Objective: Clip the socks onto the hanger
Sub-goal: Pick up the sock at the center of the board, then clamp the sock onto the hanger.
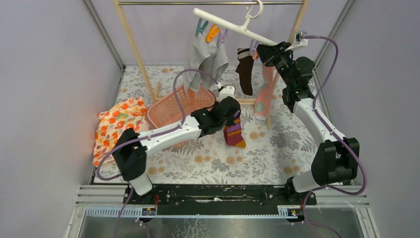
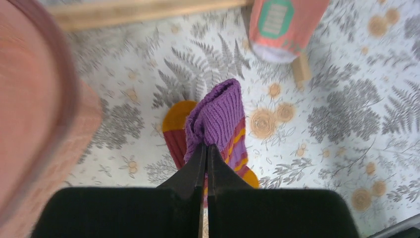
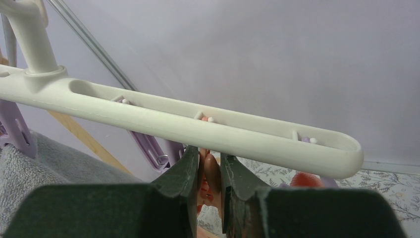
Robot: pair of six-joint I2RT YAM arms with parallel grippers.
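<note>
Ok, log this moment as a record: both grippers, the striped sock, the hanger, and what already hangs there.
left gripper: fingers shut on the purple striped sock
purple striped sock: hangs from the fingers, not yet clipped
right gripper: fingers pinching an orange clip under the hanger
hanger: white bar, hung by its hook from the top rod
already hanging: grey cloth, brown sock, pink sock

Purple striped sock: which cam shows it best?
Left wrist. The purple striped sock fills the centre, purple end pinched in the shut left gripper. Top external shows it small, partly behind that gripper. Right wrist shows none of it.
</note>
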